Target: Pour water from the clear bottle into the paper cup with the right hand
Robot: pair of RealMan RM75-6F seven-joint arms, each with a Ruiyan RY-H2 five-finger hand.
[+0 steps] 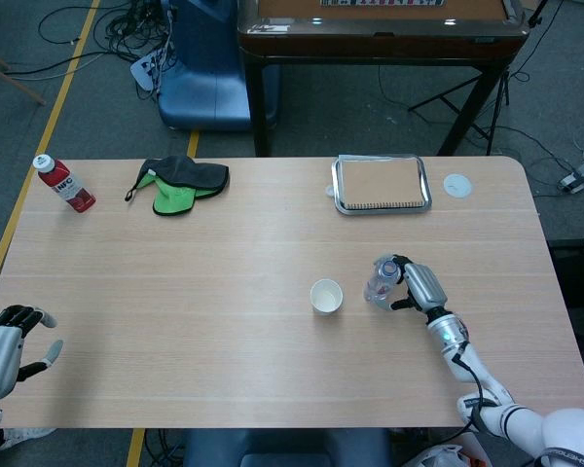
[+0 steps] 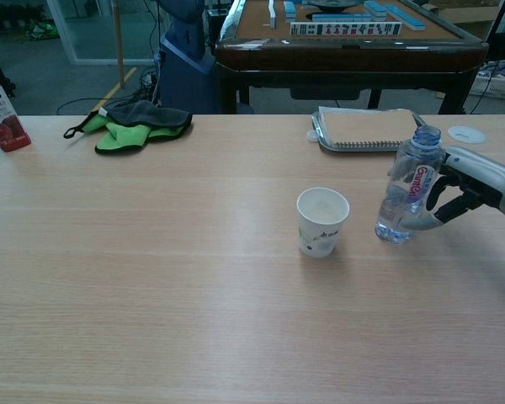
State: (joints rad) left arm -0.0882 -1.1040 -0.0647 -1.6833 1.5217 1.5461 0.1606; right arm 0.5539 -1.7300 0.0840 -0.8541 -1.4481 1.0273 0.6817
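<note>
The clear plastic water bottle [image 2: 408, 189] with its open, blue-tinted neck and red-lettered label is what we look for, and we find it right of the table's middle; going from the left, though, we first meet our left hand [image 1: 2, 352], hanging off the near left corner of the pale wooden table [image 1: 224, 331] with fingers spread and nothing in them. At the far left edge stands a red juice bottle with a white cap [image 2: 0, 111], and further along the far side lies a green and black cloth [image 2: 130, 123]. Near the centre stands the white paper cup [image 2: 322, 221], upright and open-mouthed. Just beside it to the right our right hand is opening to let go of the clear bottle, fingers loosening round its body; the bottle stands on the table. Behind it, on the far side, sits a metal tray holding a brown spiral notebook [image 2: 366, 128], and right of that a small white round lid [image 2: 465, 133].
</note>
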